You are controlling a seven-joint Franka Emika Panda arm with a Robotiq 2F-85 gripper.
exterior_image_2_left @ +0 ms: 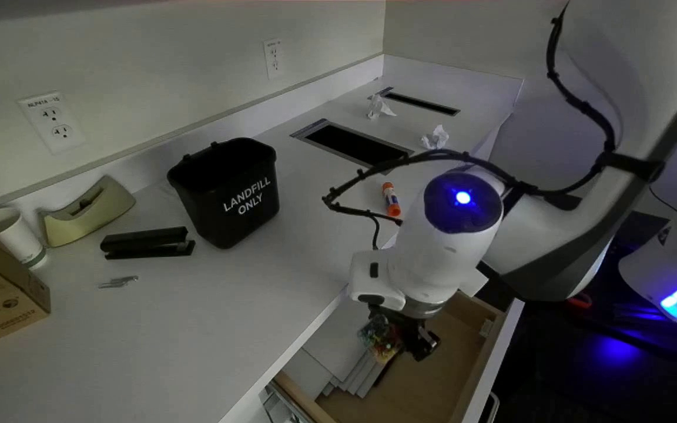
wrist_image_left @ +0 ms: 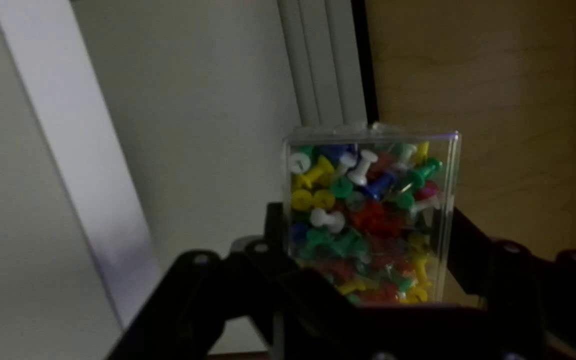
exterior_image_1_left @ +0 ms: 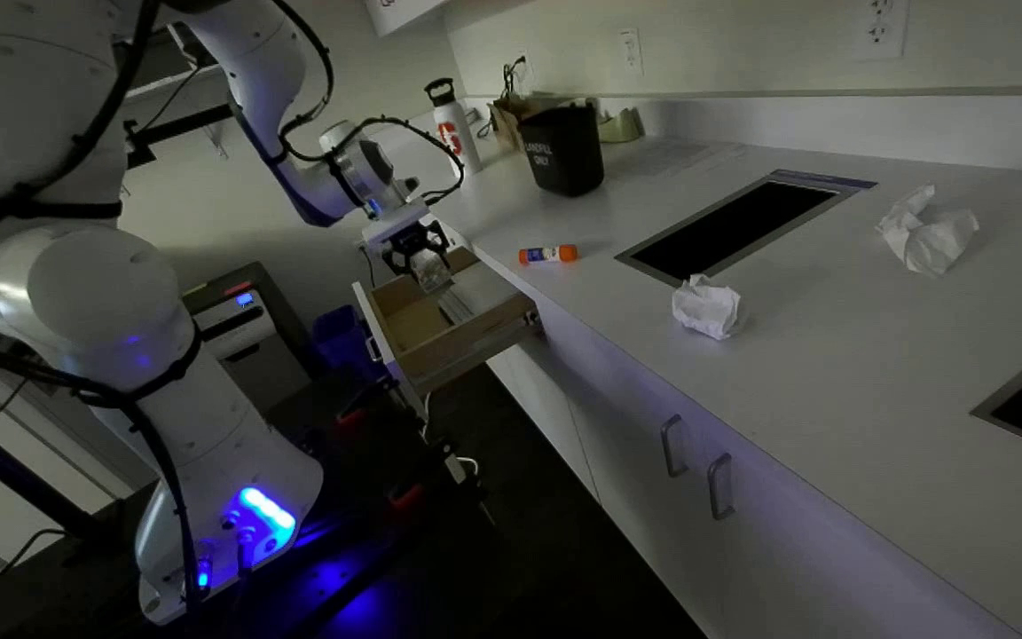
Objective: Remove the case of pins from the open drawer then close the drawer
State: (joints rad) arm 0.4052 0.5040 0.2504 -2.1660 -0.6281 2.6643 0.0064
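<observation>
The case of pins is a clear flat box full of coloured push pins. In the wrist view the case (wrist_image_left: 368,200) stands between the two black fingers, which press on its sides. My gripper (wrist_image_left: 367,235) is shut on it. In both exterior views the case (exterior_image_1_left: 430,270) (exterior_image_2_left: 379,339) hangs from the gripper (exterior_image_1_left: 420,251) (exterior_image_2_left: 400,338) over the open drawer. The drawer (exterior_image_1_left: 467,349) has tan wooden sides and a white front; its bare bottom also shows in an exterior view (exterior_image_2_left: 426,382). The exact gap between the case and the drawer contents is hard to tell.
A stack of grey-white sheets (exterior_image_2_left: 338,352) lies in the drawer. The white counter (exterior_image_2_left: 197,329) overhangs beside it, bearing an orange glue stick (exterior_image_1_left: 548,255), a black bin (exterior_image_1_left: 564,151), a stapler (exterior_image_2_left: 147,242) and crumpled papers (exterior_image_1_left: 707,307). Clamps (exterior_image_1_left: 365,408) sit near the drawer front.
</observation>
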